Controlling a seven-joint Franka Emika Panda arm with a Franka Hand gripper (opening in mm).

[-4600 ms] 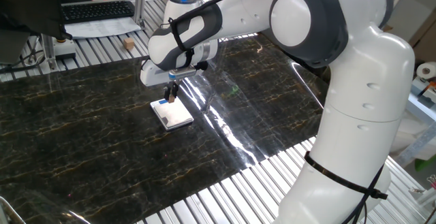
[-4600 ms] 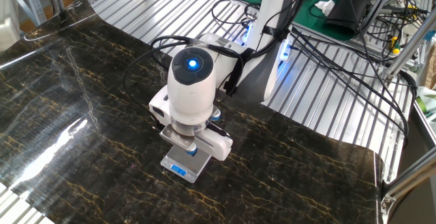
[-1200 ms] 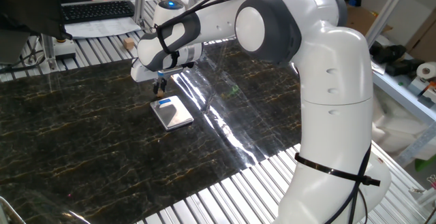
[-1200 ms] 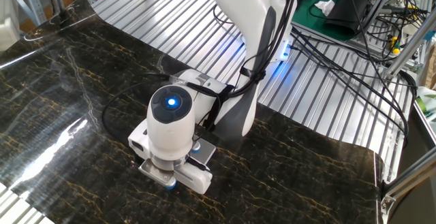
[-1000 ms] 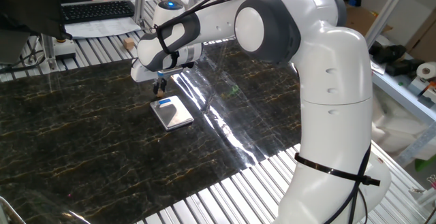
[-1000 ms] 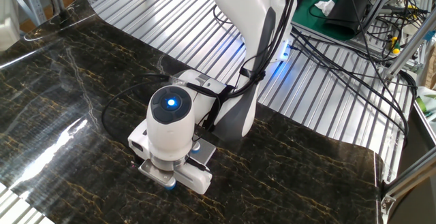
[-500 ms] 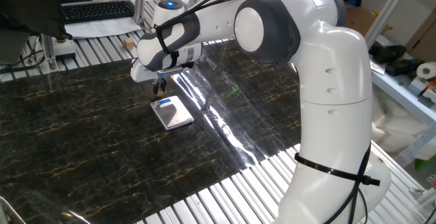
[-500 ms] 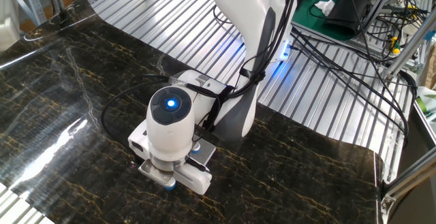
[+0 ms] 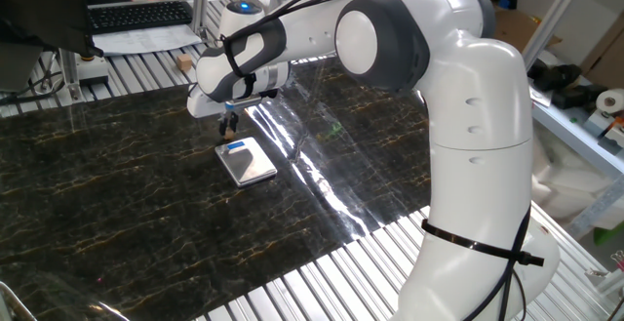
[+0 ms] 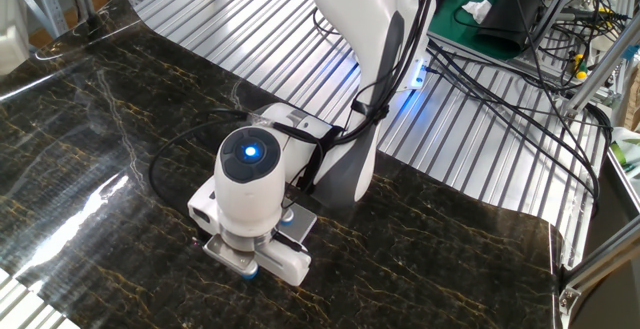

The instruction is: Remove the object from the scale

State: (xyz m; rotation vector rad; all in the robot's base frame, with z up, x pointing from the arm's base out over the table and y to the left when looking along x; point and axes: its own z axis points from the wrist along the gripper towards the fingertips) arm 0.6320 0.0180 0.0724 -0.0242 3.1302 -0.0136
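The scale [image 9: 245, 161] lies flat on the dark marbled mat, its blue strip at the far end and its silver plate bare. My gripper [image 9: 229, 124] hangs low over the mat just beyond that blue end, off the scale. Its dark fingers stand close together, as if on something tiny. The object is too small to make out between them and shows nowhere on the plate or the mat. In the other fixed view my wrist [image 10: 248, 169] hides the fingers, and only a corner of the scale [image 10: 298, 220] shows behind it.
Another small wooden cube [image 9: 183, 63] sits on the slatted table behind the mat, near a keyboard [image 9: 136, 14]. The arm's big white base [image 9: 487, 194] stands at the right. Cables [image 10: 470, 79] lie over the slats beyond the mat.
Since 4.6 s ago the gripper has moved from over the scale's blue end to just beyond it, off the scale. In the last second nothing has moved.
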